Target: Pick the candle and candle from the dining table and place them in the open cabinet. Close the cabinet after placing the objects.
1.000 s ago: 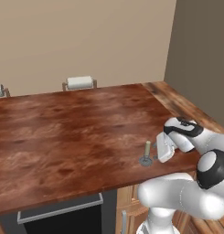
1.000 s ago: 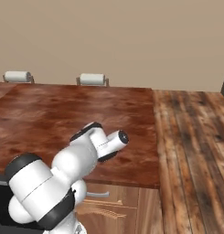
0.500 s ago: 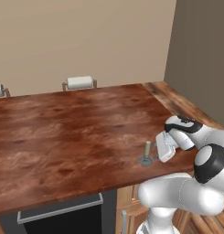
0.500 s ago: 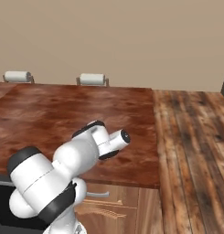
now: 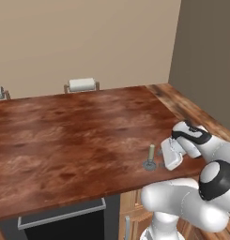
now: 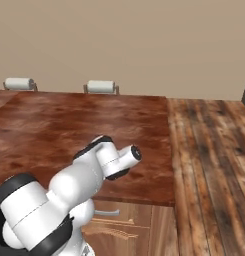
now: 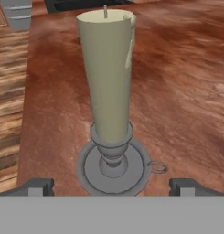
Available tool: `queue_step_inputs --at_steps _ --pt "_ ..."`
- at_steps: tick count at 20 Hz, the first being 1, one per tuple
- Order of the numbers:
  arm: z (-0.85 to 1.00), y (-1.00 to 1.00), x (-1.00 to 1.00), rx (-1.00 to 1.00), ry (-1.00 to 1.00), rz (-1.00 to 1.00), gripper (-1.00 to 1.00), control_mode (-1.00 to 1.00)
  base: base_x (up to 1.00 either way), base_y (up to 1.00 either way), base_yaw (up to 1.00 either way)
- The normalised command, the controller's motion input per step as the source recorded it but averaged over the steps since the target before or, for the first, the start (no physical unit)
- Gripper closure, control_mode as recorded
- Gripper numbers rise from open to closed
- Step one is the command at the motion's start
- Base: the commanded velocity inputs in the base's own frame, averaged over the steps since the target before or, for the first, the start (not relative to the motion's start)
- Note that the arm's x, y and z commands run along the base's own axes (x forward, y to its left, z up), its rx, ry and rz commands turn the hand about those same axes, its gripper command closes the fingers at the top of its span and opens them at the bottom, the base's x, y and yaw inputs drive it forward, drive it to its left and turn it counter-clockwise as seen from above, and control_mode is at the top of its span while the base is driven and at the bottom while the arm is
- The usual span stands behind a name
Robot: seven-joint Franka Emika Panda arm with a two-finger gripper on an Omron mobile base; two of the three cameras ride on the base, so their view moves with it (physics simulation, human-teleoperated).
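While the white arm with dark joints is bent low over the near right part of the broad dining table with the glossy reddish-brown wood-grain top (image 5: 79, 131), the two-finger gripper (image 5: 164, 154) is seen in the left base view just beside the short beige candle on a grey round base (image 5: 150, 158). The candle is standing upright on the table, near the front edge and towards the right corner, and the gripper is placed on its right side, close to it but not touching, as far as can be judged. In the hand view the same beige candle (image 7: 108, 77) is shown from close by, with a thin wick at its top and a small ring handle at the edge of its grey base, and the two dark fingertips (image 7: 36, 186) are seen at the lower left and lower right, well apart from each other, with the grey base between them; the jaws are spread wide and nothing is held in them. In the right base view the arm is seen from behind above the table top (image 6: 69, 120), and the candle is hidden by it. Two white chair backs (image 5: 82, 84) are seen at the far edge of the table, against a plain beige wall (image 5: 88, 42). A worktop of dark wooden planks (image 6: 209, 150) is laid to the right of the table.
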Motion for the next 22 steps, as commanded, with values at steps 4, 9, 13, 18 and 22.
queue_step_inputs --at_steps 4,9,13,18,22 --pt "0.00 0.04 -0.03 0.00 0.00 0.00 -1.00 -1.00 0.00 0.00 0.00" --pt "0.00 0.07 0.00 0.00 0.00 0.00 -1.00 -1.00 0.00 0.00 0.00" --pt "0.00 0.04 0.00 0.00 0.00 0.00 -1.00 -1.00 0.00 0.00 0.00" --pt "0.00 0.07 0.00 0.00 0.00 0.00 -1.00 -1.00 0.00 0.00 0.00" --pt "0.00 0.07 0.01 0.00 0.00 0.00 -1.00 -1.00 0.00 0.00 0.00"
